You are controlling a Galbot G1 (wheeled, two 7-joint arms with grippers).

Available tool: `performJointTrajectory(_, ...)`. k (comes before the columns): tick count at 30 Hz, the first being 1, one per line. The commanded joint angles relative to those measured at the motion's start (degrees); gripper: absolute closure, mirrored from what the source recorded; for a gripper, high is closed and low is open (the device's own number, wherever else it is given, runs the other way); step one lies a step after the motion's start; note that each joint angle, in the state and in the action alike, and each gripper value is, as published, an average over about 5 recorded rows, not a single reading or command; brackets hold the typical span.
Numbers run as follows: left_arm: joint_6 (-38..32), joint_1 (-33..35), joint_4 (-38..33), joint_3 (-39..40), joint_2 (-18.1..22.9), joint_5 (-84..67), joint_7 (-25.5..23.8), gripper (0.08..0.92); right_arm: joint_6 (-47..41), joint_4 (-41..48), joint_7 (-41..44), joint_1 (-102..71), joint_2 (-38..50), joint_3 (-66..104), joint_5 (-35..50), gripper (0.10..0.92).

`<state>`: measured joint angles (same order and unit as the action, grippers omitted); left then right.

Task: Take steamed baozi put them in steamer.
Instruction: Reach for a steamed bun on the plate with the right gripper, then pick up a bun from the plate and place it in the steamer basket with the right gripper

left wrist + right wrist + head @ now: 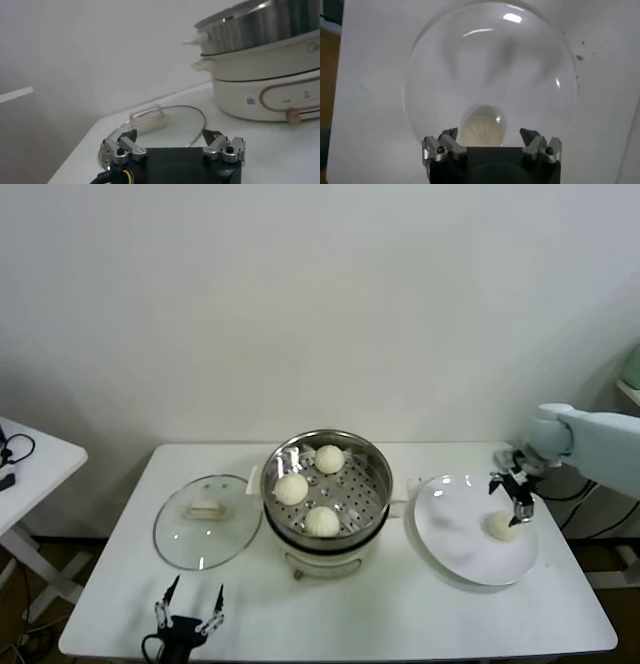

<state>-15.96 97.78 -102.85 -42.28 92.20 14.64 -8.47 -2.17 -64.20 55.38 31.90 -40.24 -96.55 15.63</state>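
A white table (420,614) carries everything, standing before a plain pale wall (300,304); a second white table (30,459) shows at the far left edge.

Nearest, at the table's front left edge, the left gripper (188,609) is parked with its fingers spread apart and nothing between them. Just beyond it lies a flat glass lid (203,522) with a cream handle on top, resting on the table to the left of the steamer.

At the centre stands the steamer (372,474): a round shiny steel basket with a perforated floor, upright and open to the top, on a cream-white electric pot base (260,95). Being round, it has no long axis; its side handles point left and right. The front of the base bears a small square code label, a knob and some faint printing, too small to read.

Three steamed baozi sit on the basket floor: one near (321,521), one left (291,488), one far (329,458), apart from each other.

To the right, a white round plate (450,529) holds the fourth baozi (502,526) on its right side. The right gripper (517,490) hangs just above and behind that bun, jaws wide apart, gripping nothing; the wrist view shows the bun lying between and beyond its fingertips.
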Motion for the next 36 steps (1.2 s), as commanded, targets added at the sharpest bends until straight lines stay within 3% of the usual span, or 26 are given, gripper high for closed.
performJointTrajectory(1, -0.25, 0.76, 0.05, -0.05, 2.8, 0.78, 0.11, 0.177, -0.34, 7.64, -1.65, -12.65, 0.89, 10.47, -5.34, 0.203)
performJointTrajectory(15, -0.5, 0.9, 0.27, 0.03, 2.8, 1.22, 0.23, 0.177, 0.42, 9.25, -2.89, -16.75, -0.28, 15.35, -9.72, 0.209)
performJointTrajectory(23, -0.55, 0.91, -0.05, 0.13, 2.77, 1.22, 0.29, 0.177, 0.0, 4.86, -1.48, -12.9, 1.23, 14.04, -8.89, 0.406)
performJointTrajectory(28, -0.33, 0.9, -0.61, 0.24, 2.56, 1.2, 0.24, 0.177, -0.53, -3.21, 0.27, 5.11, 1.81, 0.56, 0.46, 0.478)
performJointTrajectory(36, -0.22, 1.22, -1.73, 0.46, 2.19, 0.93, 0.15, 0.177, -2.4, -17.88, 3.8, 40.8, -5.91, -20.51, 22.35, 0.475)
